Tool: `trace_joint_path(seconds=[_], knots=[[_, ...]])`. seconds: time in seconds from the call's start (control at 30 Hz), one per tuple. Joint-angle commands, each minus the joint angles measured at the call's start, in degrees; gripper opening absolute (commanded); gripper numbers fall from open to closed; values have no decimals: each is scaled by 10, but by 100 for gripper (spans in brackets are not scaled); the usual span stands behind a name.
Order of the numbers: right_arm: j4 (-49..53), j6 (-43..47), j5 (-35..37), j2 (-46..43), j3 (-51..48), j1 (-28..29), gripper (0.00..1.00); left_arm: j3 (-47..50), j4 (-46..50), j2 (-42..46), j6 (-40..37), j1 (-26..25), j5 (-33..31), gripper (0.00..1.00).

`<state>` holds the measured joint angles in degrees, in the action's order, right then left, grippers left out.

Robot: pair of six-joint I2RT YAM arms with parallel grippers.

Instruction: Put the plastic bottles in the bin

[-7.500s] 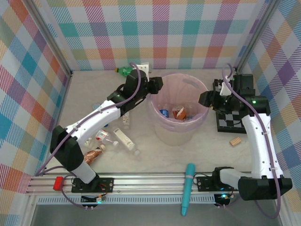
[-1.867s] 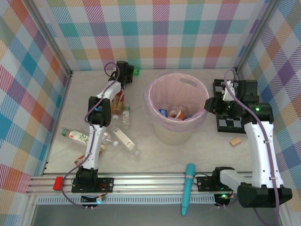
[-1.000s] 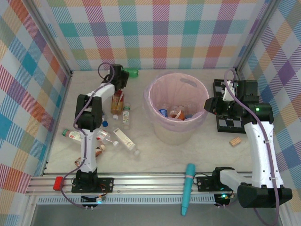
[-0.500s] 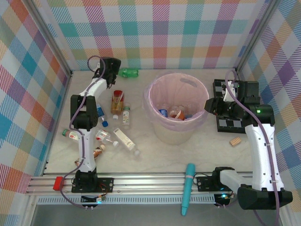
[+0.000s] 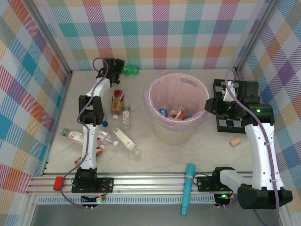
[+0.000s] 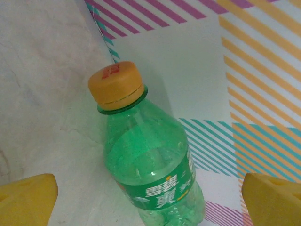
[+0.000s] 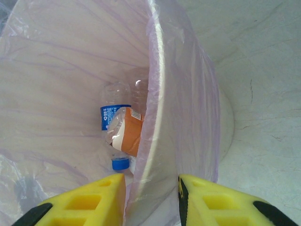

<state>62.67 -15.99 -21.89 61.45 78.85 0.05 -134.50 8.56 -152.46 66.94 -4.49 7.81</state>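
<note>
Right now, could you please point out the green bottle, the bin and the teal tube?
green bottle (image 6: 146, 160): left wrist view, on its clear green body above the label.
bin (image 5: 176, 134): top view, on its pale near outer wall.
teal tube (image 5: 188, 188): top view, on the middle of its length.

One bin (image 5: 155, 94) stands on the tabletop (image 5: 155, 157). Inside it at least three bottles show: one blue-labelled (image 5: 163, 112), one orange (image 5: 177, 113), one clear (image 5: 189, 114). They lie heaped, so the full number cannot be told. Eight more bottles lie left of the bin: one green (image 5: 131, 70), far; one amber (image 5: 116, 100); one green-capped (image 5: 125, 115); one blue-capped (image 5: 104, 124), half hidden; three clear (image 5: 75, 135) (image 5: 106, 137) (image 5: 123, 140); one copper (image 5: 99, 150), near. One teal tube (image 5: 188, 188) lies near. Right are one checkered board (image 5: 225, 123) and one small wooden block (image 5: 235, 141). There are two tools: the left tool (image 5: 120, 70) and the right tool (image 5: 209, 104).
</note>
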Motion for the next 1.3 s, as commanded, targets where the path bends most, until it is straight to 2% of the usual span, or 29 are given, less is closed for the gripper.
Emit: trace_joint_path(seconds=[0.0, 0.3, 0.53, 0.63, 0.73, 0.87, 1.03, 1.27], knots=[[-1, -2, 2, 2, 0, 3, 35, -53, 32, -33, 29, -5, 21, 99], [-7, -8, 10, -1, -5, 2, 35, -138, 22, -109, 84, -24, 25, 94], [-3, -7, 21, -3, -4, 2, 35, -161, 5, -153, 119, -38, 20, 90], [1, -6, 27, -6, -3, 2, 35, -161, -5, -161, 131, -38, 16, 82], [3, -7, 30, -6, 2, 2, 35, -161, -6, -165, 133, -37, 10, 70], [2, -9, 30, -5, 3, 2, 35, -148, -10, -159, 132, -34, 12, 57], [0, -11, 27, -5, 1, 2, 35, -102, -26, -129, 119, -31, 12, 48], [5, -10, 27, -6, 10, 2, 35, -18, -60, -44, 83, -27, 6, 47]])
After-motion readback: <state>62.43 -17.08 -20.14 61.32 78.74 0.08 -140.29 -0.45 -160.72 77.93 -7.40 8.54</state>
